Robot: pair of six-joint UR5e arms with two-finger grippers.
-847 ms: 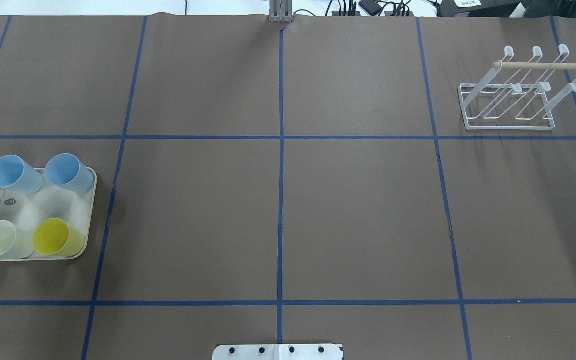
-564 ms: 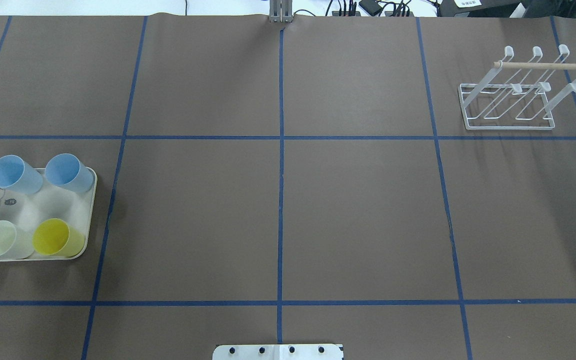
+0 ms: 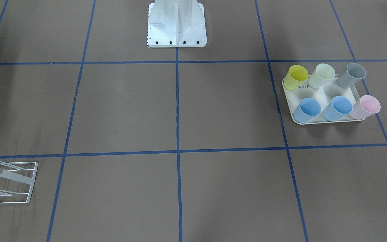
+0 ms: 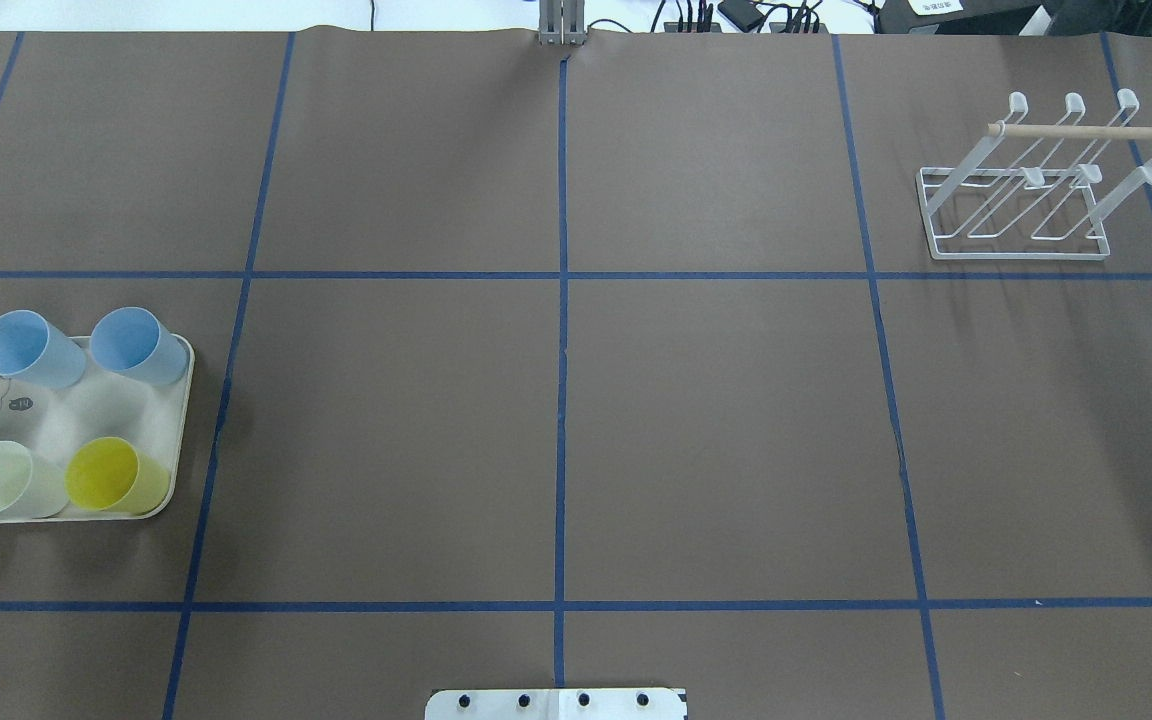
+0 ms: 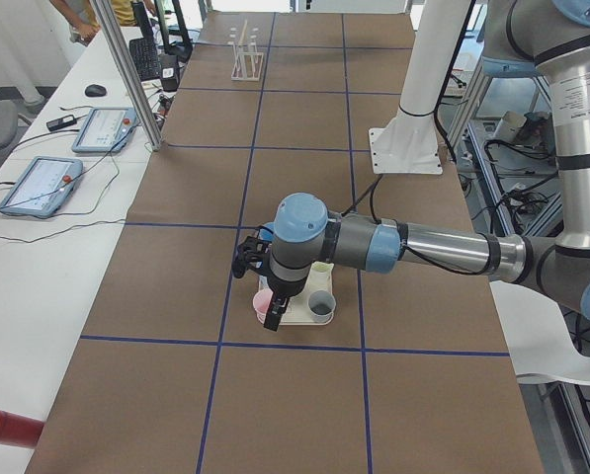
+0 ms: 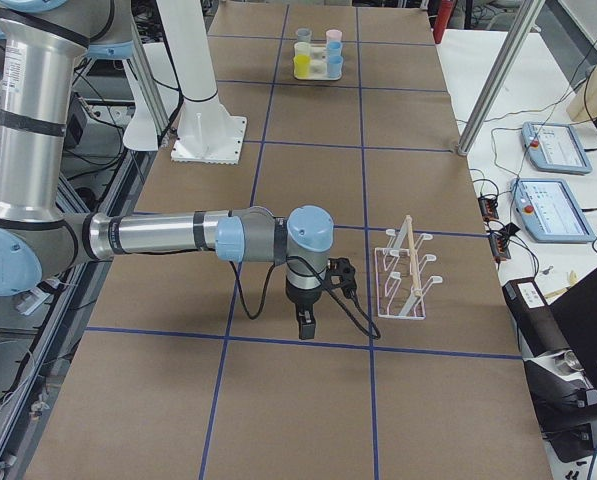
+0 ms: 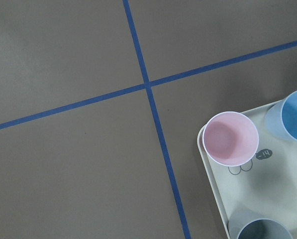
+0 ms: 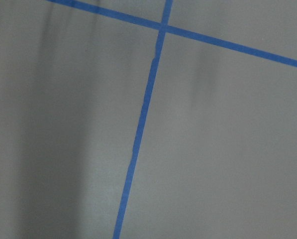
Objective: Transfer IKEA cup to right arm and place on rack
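Note:
Several IKEA cups stand on a cream tray (image 3: 318, 96): yellow (image 3: 297, 77), pale green (image 3: 321, 75), grey (image 3: 351, 74), two blue and pink (image 3: 365, 107). In the exterior left view my left gripper (image 5: 272, 318) hangs over the tray beside the pink cup (image 5: 264, 304); I cannot tell whether it is open or shut. The left wrist view looks down on the pink cup (image 7: 230, 138) at the tray's corner. The white wire rack (image 4: 1026, 215) holds nothing. My right gripper (image 6: 306, 326) hangs over bare table beside the rack (image 6: 406, 270); its state cannot be told.
The brown table is marked with blue tape lines. The robot's white pedestal (image 3: 176, 27) stands at the table's middle edge. An aluminium post (image 5: 126, 79) and tablets (image 5: 102, 128) are on the white side bench.

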